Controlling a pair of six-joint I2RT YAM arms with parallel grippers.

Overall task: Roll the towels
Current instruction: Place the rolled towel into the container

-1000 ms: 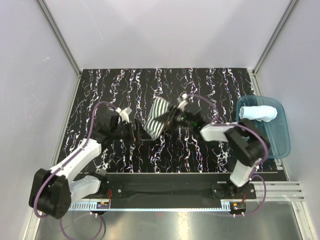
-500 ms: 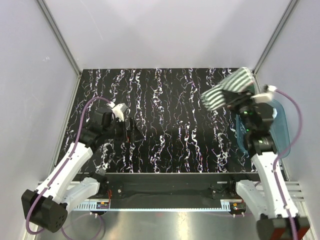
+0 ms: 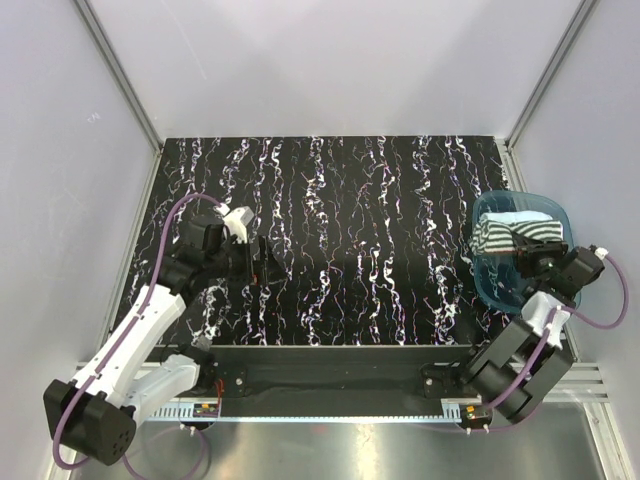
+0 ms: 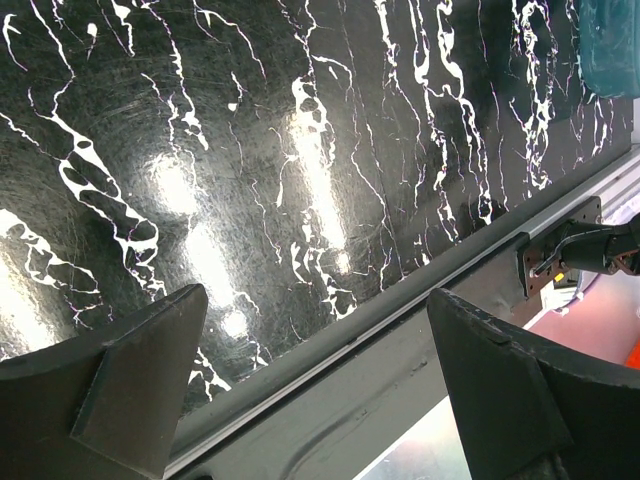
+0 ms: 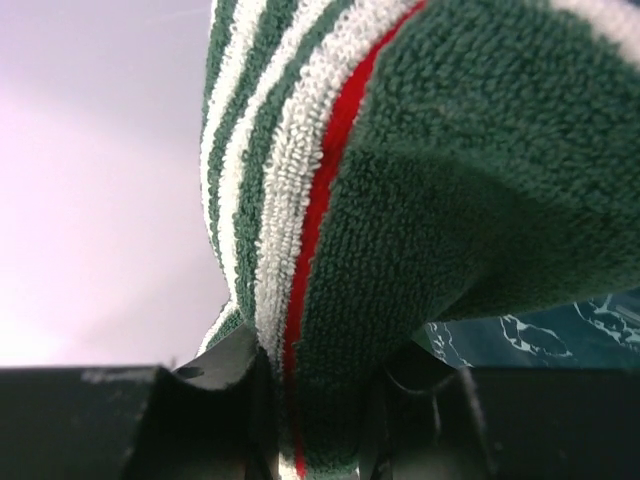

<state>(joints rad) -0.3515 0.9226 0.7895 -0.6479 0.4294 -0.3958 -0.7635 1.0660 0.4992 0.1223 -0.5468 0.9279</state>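
The striped towel (image 3: 494, 236), bunched up, hangs over the translucent blue tray (image 3: 560, 292) at the right edge. My right gripper (image 3: 522, 250) is shut on it over the tray. In the right wrist view the green-and-white towel (image 5: 450, 150), with one red stripe, is clamped between the jaws of my right gripper (image 5: 320, 425). The pale blue towel (image 3: 522, 213) lies rolled at the tray's far end, just behind the striped one. My left gripper (image 3: 262, 262) is open and empty over the left half of the table. In the left wrist view its jaws (image 4: 320, 400) stand wide apart above the table's front edge.
The black marbled table (image 3: 350, 200) has grey walls on three sides. A metal rail (image 4: 400, 330) runs along its near edge. A corner of the tray (image 4: 610, 40) shows in the left wrist view.
My right arm carried the striped towel from mid-table, up and to the right, then down over the tray. My left gripper stayed open and shifted slightly left.
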